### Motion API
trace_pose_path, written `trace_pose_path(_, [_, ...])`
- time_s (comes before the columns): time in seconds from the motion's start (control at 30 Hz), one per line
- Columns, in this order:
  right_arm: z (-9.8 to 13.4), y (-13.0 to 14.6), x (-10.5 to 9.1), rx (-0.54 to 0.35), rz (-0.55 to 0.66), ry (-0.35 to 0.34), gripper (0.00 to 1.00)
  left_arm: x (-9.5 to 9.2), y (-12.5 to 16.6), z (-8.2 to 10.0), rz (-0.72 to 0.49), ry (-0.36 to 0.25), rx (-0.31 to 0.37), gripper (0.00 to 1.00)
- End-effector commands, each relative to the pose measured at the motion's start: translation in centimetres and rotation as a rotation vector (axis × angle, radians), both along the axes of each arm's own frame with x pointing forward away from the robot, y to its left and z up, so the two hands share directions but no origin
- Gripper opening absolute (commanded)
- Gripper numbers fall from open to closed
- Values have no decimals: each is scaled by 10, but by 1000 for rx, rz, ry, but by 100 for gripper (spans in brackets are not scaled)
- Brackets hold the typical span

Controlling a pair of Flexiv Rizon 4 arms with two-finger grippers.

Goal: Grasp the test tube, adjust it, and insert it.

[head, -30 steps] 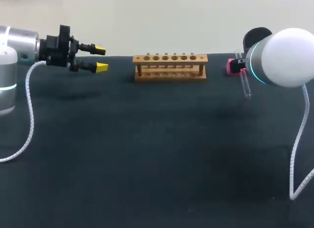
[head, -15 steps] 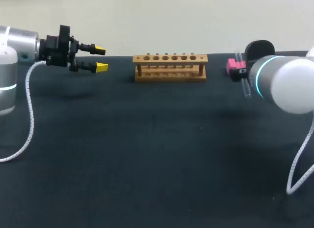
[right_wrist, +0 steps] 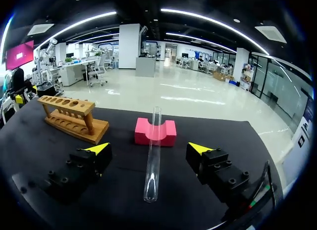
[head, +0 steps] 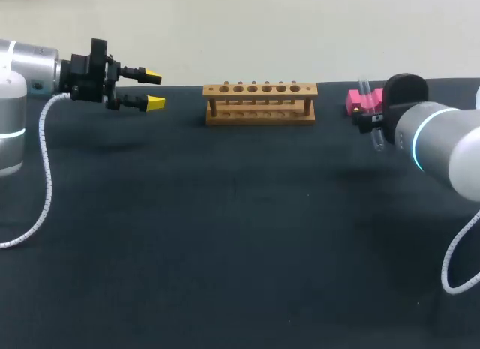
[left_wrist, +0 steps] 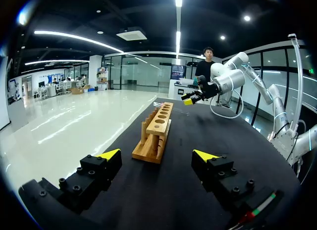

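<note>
A clear glass test tube (right_wrist: 153, 156) lies with its open end propped on a pink block (right_wrist: 156, 132) and its round end down on the black table. My right gripper (right_wrist: 148, 149) is open, one yellow-tipped finger on each side of the tube, neither touching it. From the head view both the tube's ends show beside my right arm's wrist. The wooden rack (head: 260, 103) with a row of holes stands at the back middle. My left gripper (head: 154, 90) hovers open at the far left, level with the rack (left_wrist: 156, 136).
The black table (head: 225, 229) stretches wide in front of the rack. The pink block (head: 358, 101) sits right of the rack near the back edge. White cables hang from both arms at the table's sides.
My right arm has swung lower and further right in the head view. The tube, the rack and the left arm have not moved.
</note>
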State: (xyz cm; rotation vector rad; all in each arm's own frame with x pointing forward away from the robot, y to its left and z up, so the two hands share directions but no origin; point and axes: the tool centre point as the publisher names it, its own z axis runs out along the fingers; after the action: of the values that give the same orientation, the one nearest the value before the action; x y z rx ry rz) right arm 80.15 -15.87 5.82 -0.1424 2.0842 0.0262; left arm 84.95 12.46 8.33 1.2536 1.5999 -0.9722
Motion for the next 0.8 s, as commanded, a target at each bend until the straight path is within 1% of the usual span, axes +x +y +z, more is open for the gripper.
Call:
trace_pose_path(0.03, [-9, -1, 9, 59, 46, -15, 100, 2, 1, -1, -5, -1, -2, 100])
trace_pose_path(0.23, [-15, 1, 16, 98, 58, -4, 100, 2, 1, -1, -5, -1, -2, 100])
trace_pose_path(0.53, [-28, 10, 21, 107, 115, 20, 100, 2, 1, -1, -5, -1, -2, 100])
trace_pose_path(0.73, [-36, 8, 26, 140, 147, 23, 100, 2, 1, -1, -5, -1, -2, 100])
trace_pose_path(0.8, [-38, 8, 26, 163, 160, 21, 100, 2, 1, -1, -5, -1, -2, 100])
